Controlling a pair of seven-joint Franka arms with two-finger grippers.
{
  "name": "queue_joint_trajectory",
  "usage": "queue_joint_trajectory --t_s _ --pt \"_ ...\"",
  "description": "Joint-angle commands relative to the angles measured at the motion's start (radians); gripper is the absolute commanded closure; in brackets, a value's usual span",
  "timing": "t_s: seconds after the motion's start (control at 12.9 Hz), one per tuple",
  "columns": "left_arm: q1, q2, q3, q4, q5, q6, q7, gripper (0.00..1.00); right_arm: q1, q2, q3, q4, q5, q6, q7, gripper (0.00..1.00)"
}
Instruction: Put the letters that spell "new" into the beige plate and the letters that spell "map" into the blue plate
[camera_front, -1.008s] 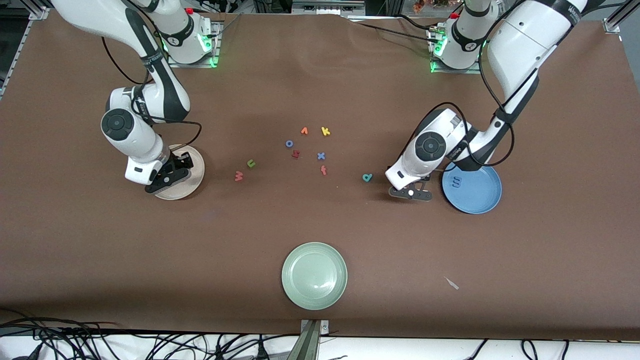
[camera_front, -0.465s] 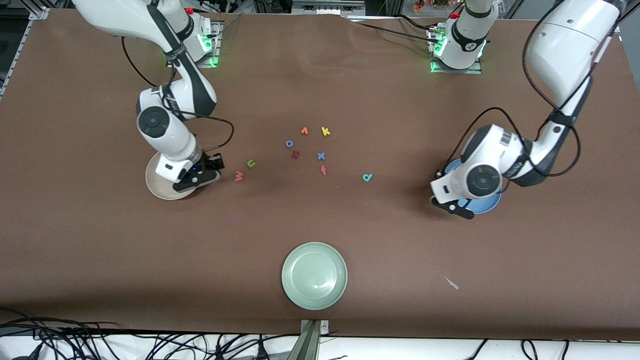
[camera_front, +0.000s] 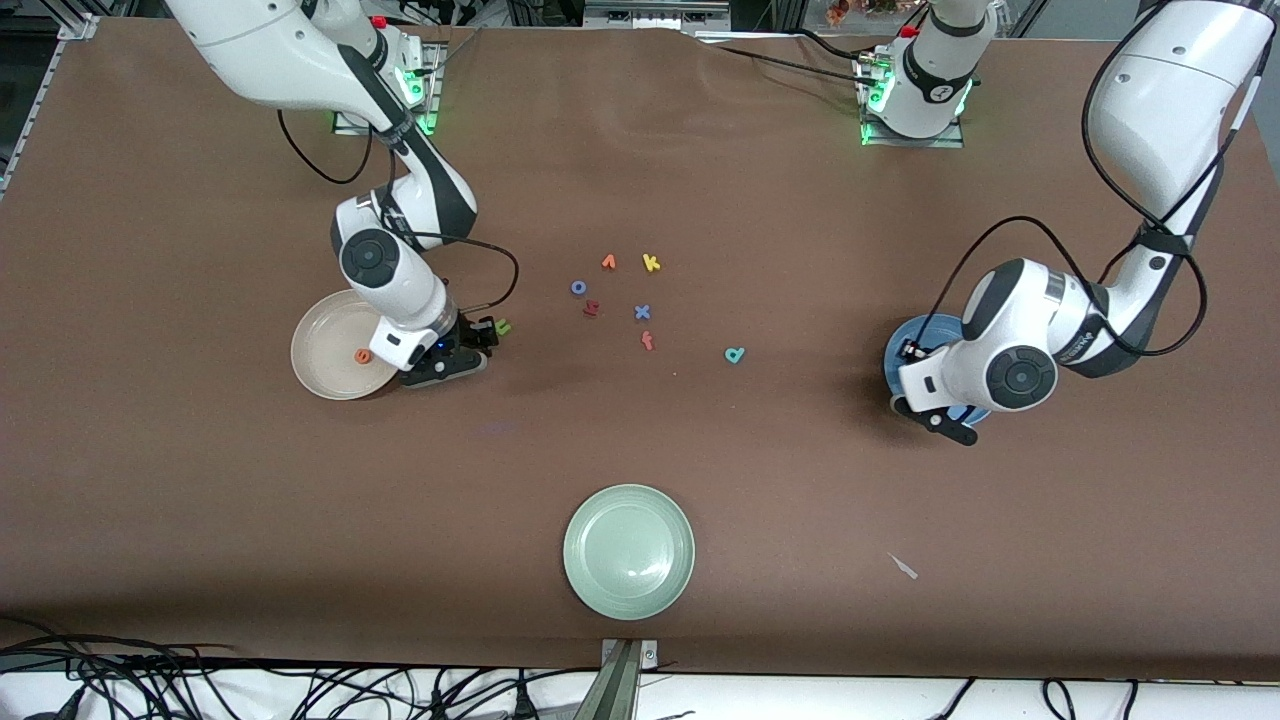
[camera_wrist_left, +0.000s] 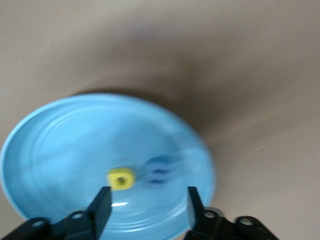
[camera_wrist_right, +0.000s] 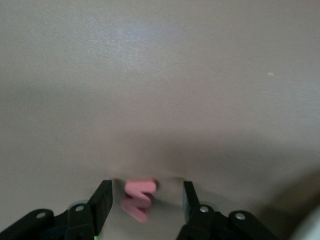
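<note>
The beige plate (camera_front: 325, 345) was seen toward the right arm's end of the table w/ the orange e (camera_front: 363, 355) lying in it. Just beside that plate, the right gripper (camera_front: 445, 365) was down at the table, its fingers (camera_wrist_right: 102, 200) spread apart w/ the salmon-red w (camera_wrist_right: 140, 197) lying flat betw. them, untouched on either side as far as the right wrist view showed. The green n (camera_front: 503, 326) lay on the table right beside that gripper, partly hidden by it in the front view. Mid-table, a loose cluster of 6 letters was noted: blue o (camera_front: 578, 287), orange v (camera_front: 608, 262), yellow k (camera_front: 651, 263), a dark red letter (camera_front: 591, 308), blue x (camera_front: 642, 312) and red f (camera_front: 647, 341). The pale green plate (camera_front: 629, 551) sat well nearer the front camera than that cluster. The teal p (camera_front: 735, 354) lay alone on the table betw. the cluster and the blue plate (camera_front: 905, 345). The left gripper (camera_front: 935, 420) was held over the blue plate's nearer rim, fingers (camera_wrist_left: 100, 207) parted and nothing betw. them. In the plate, per the left wrist view, the yellow a (camera_wrist_left: 121, 178) and the blue m (camera_wrist_left: 159, 170) lay close together.
</note>
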Motion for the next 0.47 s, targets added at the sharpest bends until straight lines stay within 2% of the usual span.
queue_joint_trajectory --t_s 0.0,0.15,0.39 --pt "-0.091 -0.004 -0.031 0.022 -0.028 0.018 -0.24 0.0 0.002 0.015 0.005 0.032 0.004 0.0 0.042 0.35" --pt "-0.152 -0.004 -0.029 0.019 -0.094 0.109 -0.345 0.0 0.005 0.015 0.005 0.029 0.004 0.003 0.042 0.36" --pt "-0.258 0.008 -0.023 0.013 -0.085 0.224 -0.453 0.0 0.006 0.014 0.005 0.021 0.004 0.005 0.04 0.51"
